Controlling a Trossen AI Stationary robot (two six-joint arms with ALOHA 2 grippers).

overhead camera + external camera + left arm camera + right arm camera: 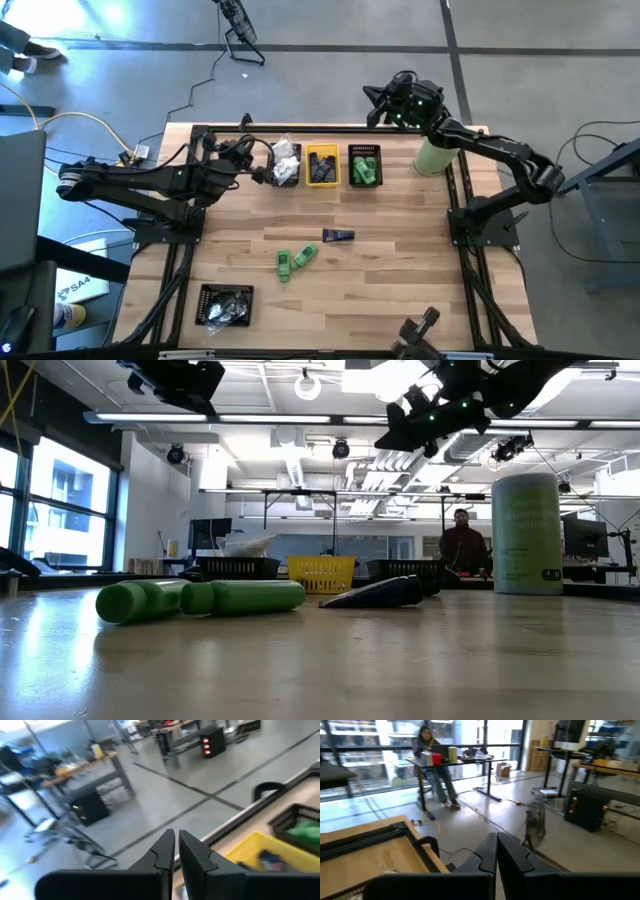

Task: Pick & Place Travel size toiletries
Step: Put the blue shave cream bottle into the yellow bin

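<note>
Wooden table (pixel 400 260) carries two green bottles (pixel 296 260) touching side by side near its middle, a dark blue-purple tube (pixel 338 235) just beside them. Behind stand three bins, black with white packets (pixel 286 165), yellow (pixel 322 165), black with green bottles (pixel 365 166). Left tool (pixel 176 851) is closed and empty above the bins; right tool (pixel 496 851) is closed, empty, past the far edge.

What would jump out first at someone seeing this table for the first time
Two bright green bottles lie loose mid-table, with a dark blue tube just beyond them. Along the far edge stands a row of three small bins, the yellow bin in the middle. Both arms hang raised near that far edge, left gripper and right gripper shut and empty.
</note>
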